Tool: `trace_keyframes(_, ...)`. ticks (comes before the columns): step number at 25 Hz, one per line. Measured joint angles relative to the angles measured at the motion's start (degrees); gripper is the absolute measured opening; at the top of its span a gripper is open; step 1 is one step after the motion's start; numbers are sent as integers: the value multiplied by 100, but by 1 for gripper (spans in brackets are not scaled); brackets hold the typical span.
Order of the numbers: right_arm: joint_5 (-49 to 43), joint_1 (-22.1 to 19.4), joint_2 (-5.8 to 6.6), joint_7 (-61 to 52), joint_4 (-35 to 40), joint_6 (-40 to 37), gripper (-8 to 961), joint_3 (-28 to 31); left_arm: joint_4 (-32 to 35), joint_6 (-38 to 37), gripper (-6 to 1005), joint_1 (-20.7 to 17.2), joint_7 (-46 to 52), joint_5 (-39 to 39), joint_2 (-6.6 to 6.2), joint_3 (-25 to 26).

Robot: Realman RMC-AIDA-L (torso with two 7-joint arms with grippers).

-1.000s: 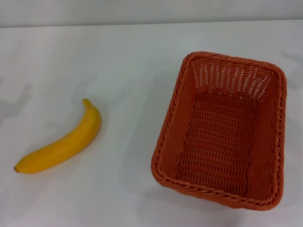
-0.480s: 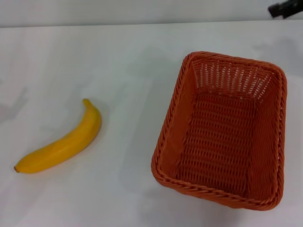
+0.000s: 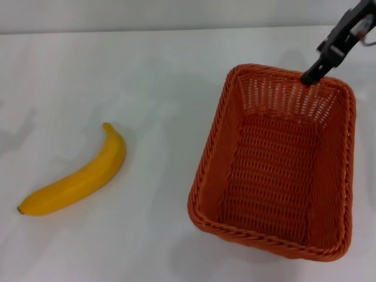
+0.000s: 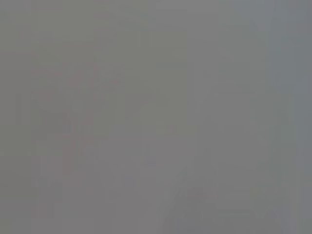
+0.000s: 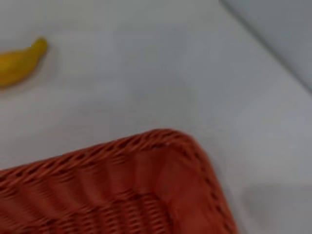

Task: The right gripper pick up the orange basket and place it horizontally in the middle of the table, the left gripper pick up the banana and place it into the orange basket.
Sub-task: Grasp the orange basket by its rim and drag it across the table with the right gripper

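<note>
The orange basket (image 3: 276, 161) stands empty on the right side of the white table (image 3: 153, 76), its long side running away from me. My right gripper (image 3: 311, 75) reaches in from the upper right, one slim black finger tip just over the basket's far rim. The right wrist view shows a rounded corner of the orange basket (image 5: 146, 185) close up and one end of the banana (image 5: 19, 63) farther off. The banana (image 3: 76, 176) lies on the table at the left, dark tip toward the near left. My left gripper is out of view.
The table's far edge (image 3: 176, 29) meets a grey wall. The left wrist view shows only plain grey.
My right gripper has come in from the upper right corner and dropped down to the basket's far rim. Basket and banana have not moved.
</note>
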State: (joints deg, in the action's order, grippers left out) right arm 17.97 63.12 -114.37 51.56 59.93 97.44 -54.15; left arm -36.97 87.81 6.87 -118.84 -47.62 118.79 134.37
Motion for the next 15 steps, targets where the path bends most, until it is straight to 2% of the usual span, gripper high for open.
trace_keyframes(3,-126,161,-70,-34,-290,-195,747,-76,2,7,883,-3,-5,-1,-1,-22)
trace_keyframes(9,-265,474,-47,-148,-973,-837,742,-470,6,160,883,-122,-5,-25,-2,8)
trace_keyframes(15,-371,758,-47,-53,-1444,-1106,736,-740,3,180,883,-272,-18,-28,2,15)
